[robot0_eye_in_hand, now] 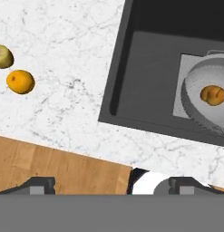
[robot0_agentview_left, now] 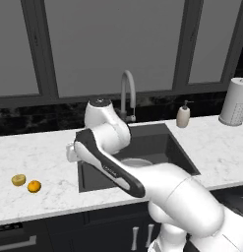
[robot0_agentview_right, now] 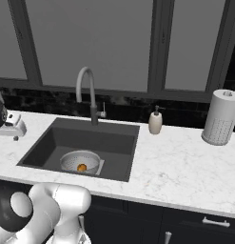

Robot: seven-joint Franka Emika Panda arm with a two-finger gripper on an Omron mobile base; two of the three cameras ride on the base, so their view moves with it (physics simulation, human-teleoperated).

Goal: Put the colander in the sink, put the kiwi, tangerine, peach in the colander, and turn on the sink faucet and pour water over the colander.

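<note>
With the gripper (robot0_eye_in_hand: pixel 111 183) spread wide and empty above the counter edge, a reach is called for to the kiwi (robot0_eye_in_hand: pixel 3 56) and tangerine (robot0_eye_in_hand: pixel 20 81) lying beyond, while farther off one orange fruit, seemingly the peach (robot0_eye_in_hand: pixel 212 95), sits in the colander (robot0_eye_in_hand: pixel 208 97) in the sink (robot0_eye_in_hand: pixel 145 59)

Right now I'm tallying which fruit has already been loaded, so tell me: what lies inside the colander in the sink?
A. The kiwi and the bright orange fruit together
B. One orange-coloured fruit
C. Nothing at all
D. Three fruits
B: a single orange-coloured fruit sits in the colander in the sink, while the kiwi and the bright orange fruit lie side by side on the counter.
</note>
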